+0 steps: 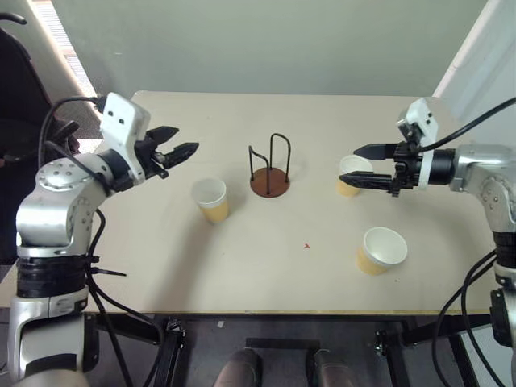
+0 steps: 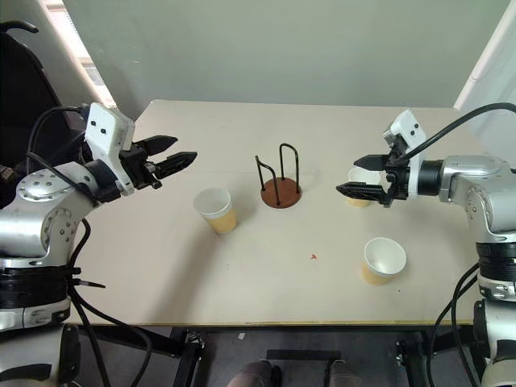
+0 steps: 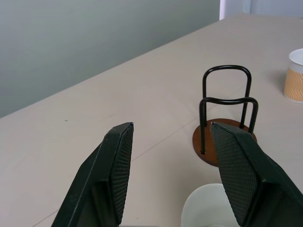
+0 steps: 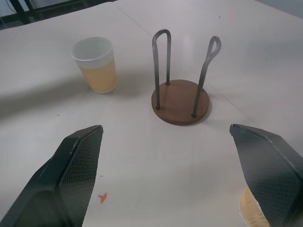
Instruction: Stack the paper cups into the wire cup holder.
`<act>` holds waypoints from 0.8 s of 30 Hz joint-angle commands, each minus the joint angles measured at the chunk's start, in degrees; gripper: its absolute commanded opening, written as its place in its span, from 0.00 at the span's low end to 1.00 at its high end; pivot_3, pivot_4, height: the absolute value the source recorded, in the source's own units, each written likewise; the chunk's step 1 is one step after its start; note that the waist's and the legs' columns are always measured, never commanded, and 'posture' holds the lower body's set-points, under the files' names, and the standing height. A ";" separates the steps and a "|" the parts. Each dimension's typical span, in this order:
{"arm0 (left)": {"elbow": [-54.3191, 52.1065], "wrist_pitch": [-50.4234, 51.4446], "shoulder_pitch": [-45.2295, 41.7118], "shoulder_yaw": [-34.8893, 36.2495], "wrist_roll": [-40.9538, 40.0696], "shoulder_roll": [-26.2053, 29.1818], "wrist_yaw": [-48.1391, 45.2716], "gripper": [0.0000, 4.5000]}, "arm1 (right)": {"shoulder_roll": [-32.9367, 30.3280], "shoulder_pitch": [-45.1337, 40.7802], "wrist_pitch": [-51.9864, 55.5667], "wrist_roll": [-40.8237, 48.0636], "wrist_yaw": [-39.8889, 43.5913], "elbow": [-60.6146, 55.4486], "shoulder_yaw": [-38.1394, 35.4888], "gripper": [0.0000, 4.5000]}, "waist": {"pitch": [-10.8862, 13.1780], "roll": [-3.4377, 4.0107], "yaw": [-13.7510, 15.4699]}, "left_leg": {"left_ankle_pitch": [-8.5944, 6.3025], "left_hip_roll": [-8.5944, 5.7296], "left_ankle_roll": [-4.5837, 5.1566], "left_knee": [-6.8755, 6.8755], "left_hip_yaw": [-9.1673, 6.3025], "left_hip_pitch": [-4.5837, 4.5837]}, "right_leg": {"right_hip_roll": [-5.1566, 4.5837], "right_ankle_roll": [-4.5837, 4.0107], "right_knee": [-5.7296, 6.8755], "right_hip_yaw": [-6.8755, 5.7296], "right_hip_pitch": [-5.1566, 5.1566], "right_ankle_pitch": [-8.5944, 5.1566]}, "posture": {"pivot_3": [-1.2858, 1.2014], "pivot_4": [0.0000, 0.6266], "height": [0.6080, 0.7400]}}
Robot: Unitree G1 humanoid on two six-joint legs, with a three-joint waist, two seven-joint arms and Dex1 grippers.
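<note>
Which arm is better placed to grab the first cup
Probably the right. Its open gripper hangs right by the far right cup, jaws wide. The left gripper hovers further from its cup. The holder is empty.

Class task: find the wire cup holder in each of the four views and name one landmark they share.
Left eye: wire cup holder at table centre.
Right eye: centre.
Left wrist: right of middle.
Right wrist: upper middle.
Shared landmark: the paper cup on the holder's left.
</note>
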 commanded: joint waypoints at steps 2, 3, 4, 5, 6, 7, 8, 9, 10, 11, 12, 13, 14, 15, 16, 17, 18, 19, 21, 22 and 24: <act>-2.11 -0.43 -0.72 0.94 -0.26 -0.13 0.49 0.62 | 0.44 -1.87 -1.22 0.84 -0.97 -2.03 -1.84 0.99 | 0.00 0.00 0.00 | 0.01 0.00 -0.01 -0.01 0.00 0.00 | 0.00 0.00 0.00 0.00 0.00 0.00 | 0.52 0.24 1.00; -2.42 -0.33 -0.32 0.99 -0.31 -0.47 0.85 0.62 | 0.83 -1.61 -1.38 1.08 -1.27 -2.27 -2.07 0.99 | 0.00 0.00 0.00 | 0.01 0.01 -0.01 -0.02 0.00 0.00 | 0.01 0.00 0.00 0.00 -0.01 0.00 | 0.52 0.24 1.00; -3.03 0.03 -0.02 1.01 -0.55 -0.85 1.23 0.62 | 1.23 -1.36 -1.37 1.23 -1.62 -2.57 -2.11 0.99 | 0.00 0.00 -0.01 | 0.01 0.00 -0.01 -0.02 -0.01 0.01 | 0.00 0.00 0.00 0.00 0.00 0.00 | 0.52 0.24 1.00; -3.68 0.40 0.12 1.02 -0.81 -1.16 1.46 0.62 | 1.50 -1.19 -1.32 1.22 -1.86 -2.72 -2.05 0.99 | 0.00 0.00 -0.02 | 0.01 0.01 -0.02 -0.01 -0.01 0.01 | 0.01 0.00 0.00 0.00 0.00 0.00 | 0.52 0.24 1.00; -4.45 0.92 0.09 0.99 -1.21 -1.65 1.66 0.62 | 1.76 -1.17 -1.44 0.99 -2.05 -2.61 -1.89 0.99 | 0.00 0.00 -0.02 | 0.01 0.00 -0.01 0.00 0.00 0.00 | 0.00 0.00 0.01 0.00 0.00 0.00 | 0.52 0.24 1.00; -5.01 1.33 0.07 1.00 -1.46 -2.01 1.80 0.62 | 1.94 -1.17 -1.51 0.83 -2.19 -2.53 -1.80 0.99 | 0.00 0.00 0.00 | 0.01 0.00 -0.01 0.00 0.00 -0.01 | 0.00 -0.01 0.00 0.00 0.00 0.00 | 0.52 0.24 1.00; -5.24 2.00 -0.41 0.74 -1.84 -2.56 1.91 0.62 | 1.90 -1.54 -1.42 0.78 -2.18 -2.41 -1.79 0.99 | 0.00 0.00 0.01 | 0.01 0.00 -0.01 0.01 -0.01 0.00 | 0.00 -0.01 0.00 0.00 0.01 0.00 | 0.52 0.24 1.00; -5.20 2.73 -1.01 0.47 -2.21 -3.13 2.10 0.62 | 1.78 -1.92 -1.18 0.84 -2.16 -2.41 -1.84 0.99 | 0.00 0.00 0.02 | 0.01 0.00 -0.01 0.01 0.00 -0.01 | 0.00 -0.01 0.00 0.00 0.01 0.00 | 0.52 0.24 1.00; -5.39 3.37 -1.37 0.25 -2.43 -3.61 2.40 0.62 | 1.52 -2.03 -1.09 0.94 -2.00 -2.42 -2.00 0.99 | 0.00 0.00 0.02 | 0.01 0.00 -0.01 0.02 0.00 0.01 | 0.00 -0.01 0.00 0.00 0.03 0.00 | 0.52 0.24 1.00; -5.46 4.06 -1.87 -0.41 -2.58 -4.10 2.42 0.62 | 1.15 -2.17 -0.89 1.11 -1.88 -2.56 -2.27 0.99 | 0.00 -0.01 0.02 | 0.01 0.00 -0.01 0.02 0.00 0.01 | 0.00 -0.01 0.00 0.00 0.03 0.00 | 0.52 0.24 1.00; -5.38 4.67 -2.44 -1.50 -2.43 -4.89 2.51 0.62 | 0.50 -2.11 -0.37 1.39 -1.85 -3.09 -2.77 0.99 | 0.00 0.00 0.07 | 0.01 0.00 -0.01 0.02 -0.01 0.00 | 0.00 -0.01 0.00 0.00 0.03 0.01 | 0.52 0.24 1.00; -5.33 5.09 -2.84 -2.26 -2.28 -5.43 2.54 0.62 | 0.04 -2.05 -0.01 1.60 -1.86 -3.48 -3.11 0.99 | 0.00 0.00 0.10 | 0.02 0.00 0.00 0.03 0.00 0.00 | -0.01 -0.01 0.01 0.00 0.03 0.01 | 0.52 0.24 1.00; -5.29 5.10 -3.16 -3.13 -1.72 -5.82 2.59 0.62 | -0.48 -1.89 0.31 1.77 -1.95 -3.91 -3.40 0.99 | 0.00 0.00 0.12 | 0.03 0.00 0.01 0.02 0.00 0.00 | -0.01 -0.01 0.01 -0.01 0.03 0.01 | 0.52 0.24 1.00; -5.52 5.00 -3.46 -4.17 -0.95 -6.17 2.80 0.62 | -1.24 -1.50 0.57 1.98 -1.97 -4.36 -3.88 0.99 | 0.00 0.00 0.11 | 0.03 0.00 0.01 0.03 0.00 0.00 | -0.01 0.01 0.00 -0.01 0.04 0.03 | 0.52 0.24 1.00; -5.41 5.23 -4.06 -4.81 -0.86 -7.38 3.63 0.62 | -2.16 -0.72 1.04 2.23 -2.12 -5.13 -4.66 0.99 | 0.00 0.00 0.14 | 0.03 0.00 0.00 0.03 0.01 0.00 | -0.01 0.04 0.00 0.00 0.04 0.04 | 0.52 0.24 1.00; -5.11 5.16 -4.40 -5.94 -0.53 -8.38 3.94 0.62 | -2.85 0.11 1.80 2.47 -2.70 -6.19 -5.42 0.99 | 0.00 -0.01 0.26 | 0.03 0.00 0.00 0.03 0.00 0.00 | -0.01 0.12 -0.01 -0.01 0.04 0.09 | 0.52 0.24 1.00; -5.18 5.40 -4.39 -6.67 -0.50 -9.26 4.26 0.62 | -3.36 1.00 2.40 2.82 -3.22 -7.18 -6.16 0.99 | 0.00 -0.01 0.33 | 0.03 0.00 0.01 0.03 0.00 -0.02 | -0.02 0.25 -0.02 -0.03 0.05 0.17 | 0.52 0.24 1.00; -4.88 6.22 -4.50 -7.12 -0.52 -10.11 4.80 0.62 | -3.56 1.45 3.39 3.34 -4.03 -8.16 -6.85 0.99 | 0.00 -0.01 0.32 | 0.03 0.00 0.01 0.03 0.00 -0.01 | -0.02 0.35 -0.03 -0.03 0.08 0.23 | 0.52 0.24 1.00; -4.41 8.06 -4.89 -7.89 -0.29 -11.00 5.57 0.62 | -3.99 1.68 4.96 4.46 -4.87 -9.44 -7.78 0.99 | 0.01 -0.02 0.18 | 0.03 0.00 0.01 0.03 0.02 0.02 | -0.02 0.43 -0.04 -0.01 0.09 0.27 | 0.52 0.24 1.00; -4.22 8.83 -5.06 -8.22 -0.16 -11.37 5.84 0.62 | -4.28 1.85 5.35 4.83 -4.95 -9.77 -8.09 0.99 | 0.02 -0.03 0.05 | 0.03 0.00 0.01 0.03 0.02 0.02 | -0.02 0.44 -0.03 0.00 0.09 0.28 | 0.52 0.24 1.00; -2.93 10.67 -5.43 -9.22 0.73 -12.15 7.05 0.62 | -4.92 2.33 5.65 4.83 -5.34 -9.82 -8.22 0.99 | 0.02 -0.03 -0.10 | 0.05 0.00 -0.03 0.02 0.03 0.05 | -0.01 0.46 -0.02 0.01 0.08 0.29 | 0.52 0.24 1.00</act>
